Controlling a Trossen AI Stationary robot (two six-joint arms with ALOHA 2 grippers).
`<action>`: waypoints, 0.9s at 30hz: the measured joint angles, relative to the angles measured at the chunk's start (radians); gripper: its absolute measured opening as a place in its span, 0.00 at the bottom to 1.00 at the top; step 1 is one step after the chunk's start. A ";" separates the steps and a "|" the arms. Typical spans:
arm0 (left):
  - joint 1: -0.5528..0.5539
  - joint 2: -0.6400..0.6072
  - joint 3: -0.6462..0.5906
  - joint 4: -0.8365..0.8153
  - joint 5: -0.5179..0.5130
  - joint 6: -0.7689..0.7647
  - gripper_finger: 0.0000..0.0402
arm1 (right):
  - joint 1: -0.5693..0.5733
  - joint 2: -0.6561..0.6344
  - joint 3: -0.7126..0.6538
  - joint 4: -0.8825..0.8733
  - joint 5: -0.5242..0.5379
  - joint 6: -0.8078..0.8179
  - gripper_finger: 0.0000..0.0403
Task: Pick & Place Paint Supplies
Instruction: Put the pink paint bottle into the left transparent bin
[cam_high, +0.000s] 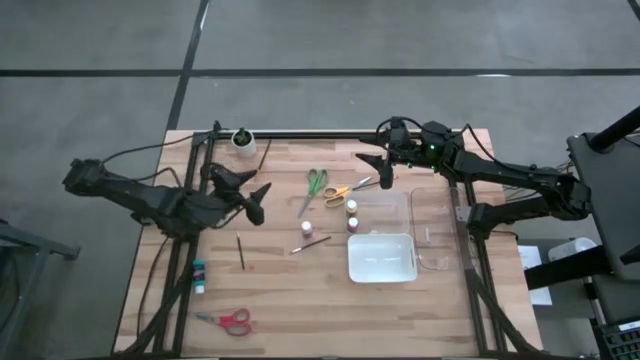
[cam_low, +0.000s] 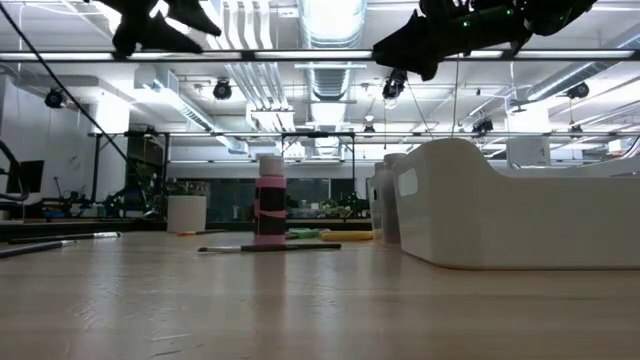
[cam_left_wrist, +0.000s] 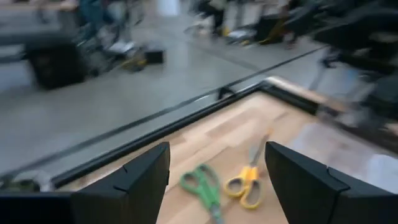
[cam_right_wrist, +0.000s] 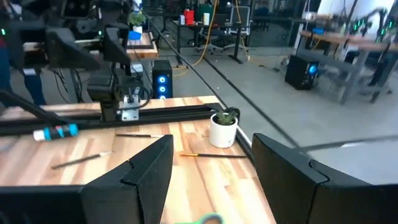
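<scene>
Paint supplies lie flat on the wooden table. Green scissors (cam_high: 315, 184) and yellow scissors (cam_high: 343, 191) are at the far middle. Three small bottles (cam_high: 307, 230) (cam_high: 351, 207) (cam_high: 352, 224) stand upright near the white tray (cam_high: 381, 258). A teal bottle (cam_high: 199, 275) and red scissors (cam_high: 231, 320) lie near left. Thin brushes (cam_high: 240, 250) (cam_high: 310, 243) lie mid-table. My left gripper (cam_high: 258, 203) hovers open left of the scissors, which show between its fingers (cam_left_wrist: 202, 184). My right gripper (cam_high: 376, 170) hovers open at the far right, high above the yellow scissors.
A white cup (cam_high: 243, 138) stands at the far left edge with a brush (cam_high: 262, 153) beside it. A clear container (cam_high: 438, 230) sits right of the tray. Black frame rails run along the table's far edge and sides. Bare wood lies in the near middle.
</scene>
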 joint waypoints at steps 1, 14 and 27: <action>0.001 -0.012 -0.019 0.063 0.017 0.058 0.67 | 0.000 0.000 0.000 0.001 0.000 0.038 0.54; 0.003 -0.024 -0.071 0.226 0.053 0.236 0.67 | 0.011 0.000 0.000 -0.002 -0.001 0.116 0.54; 0.003 -0.023 -0.071 0.223 0.053 0.236 0.67 | 0.012 0.000 0.000 -0.003 -0.006 0.116 0.54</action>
